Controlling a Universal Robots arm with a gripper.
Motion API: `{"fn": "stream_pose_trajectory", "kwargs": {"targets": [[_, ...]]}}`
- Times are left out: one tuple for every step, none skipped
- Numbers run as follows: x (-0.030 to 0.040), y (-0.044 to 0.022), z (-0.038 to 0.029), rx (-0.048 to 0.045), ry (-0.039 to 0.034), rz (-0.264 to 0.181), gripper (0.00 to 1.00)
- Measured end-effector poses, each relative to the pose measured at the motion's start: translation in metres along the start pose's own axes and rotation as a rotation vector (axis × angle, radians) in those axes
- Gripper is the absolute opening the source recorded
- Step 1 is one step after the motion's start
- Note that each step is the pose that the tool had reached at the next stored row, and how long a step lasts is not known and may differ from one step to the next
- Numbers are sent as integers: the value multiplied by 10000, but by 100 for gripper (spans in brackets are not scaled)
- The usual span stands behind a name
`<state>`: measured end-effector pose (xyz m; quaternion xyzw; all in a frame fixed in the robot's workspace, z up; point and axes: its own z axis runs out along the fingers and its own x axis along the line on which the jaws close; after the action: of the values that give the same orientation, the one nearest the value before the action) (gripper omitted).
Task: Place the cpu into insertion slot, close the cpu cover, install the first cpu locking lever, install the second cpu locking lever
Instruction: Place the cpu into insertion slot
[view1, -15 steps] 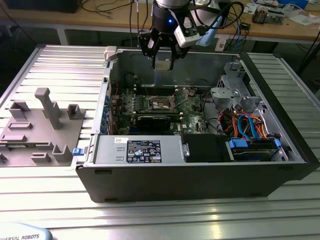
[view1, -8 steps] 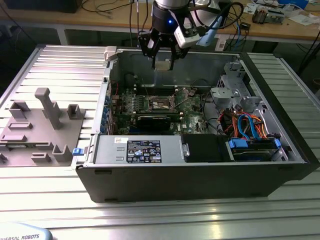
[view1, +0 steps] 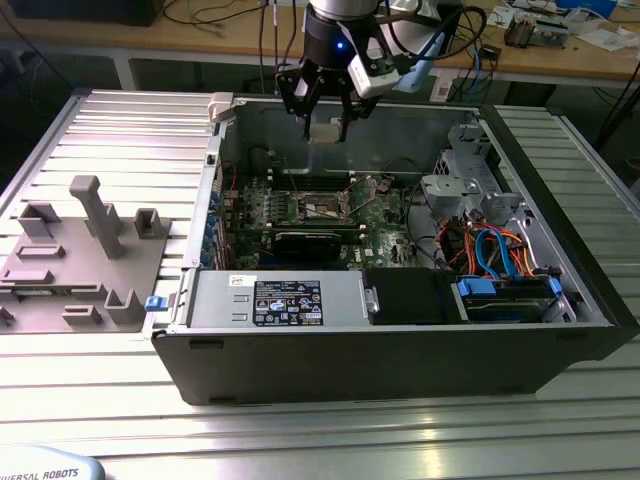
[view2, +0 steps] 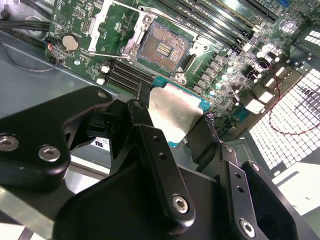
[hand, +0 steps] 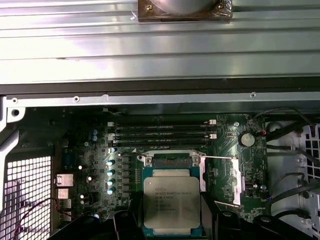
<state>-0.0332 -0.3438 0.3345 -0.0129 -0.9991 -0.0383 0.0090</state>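
Now gripping the cpu (view2: 175, 112)
End effector (view1: 325, 128) is hovering upper centre in the exterior view, above the open insertion slot (view2: 162, 46).

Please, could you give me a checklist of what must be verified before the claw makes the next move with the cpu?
1. The claw grips the cpu on two opposite edges: ok.
2. The insertion slot is empty: ok.
3. The cpu cover is swung away from the slot: ok.
4. The cpu is centred over the slot: cannot tell.
5. The orientation of the cpu matches the slot: cannot tell.
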Motion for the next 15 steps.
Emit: {"fn": "stream_pose_trajectory", "kwargs": {"targets": [[0, 0, 3, 3, -1, 0, 54], [0, 0, 5, 8, 0, 0, 54], [0, -1, 7, 11, 0, 0, 54], [0, -1, 11, 13, -1, 0, 54], [0, -1, 12, 15, 0, 0, 54], [0, -1, 15, 16, -1, 0, 54], [0, -1, 18, 16, -1, 0, 54], [0, -2, 20, 16, -1, 0, 54], [0, -2, 21, 16, -1, 0, 54], [0, -2, 23, 16, -1, 1, 54], [-1, -2, 28, 15, -1, 0, 54], [-1, -2, 30, 16, -1, 0, 54], [-1, -2, 33, 16, -1, 0, 54], [-1, -3, 37, 16, -1, 0, 54], [-1, -3, 39, 16, -1, 0, 54]]}}
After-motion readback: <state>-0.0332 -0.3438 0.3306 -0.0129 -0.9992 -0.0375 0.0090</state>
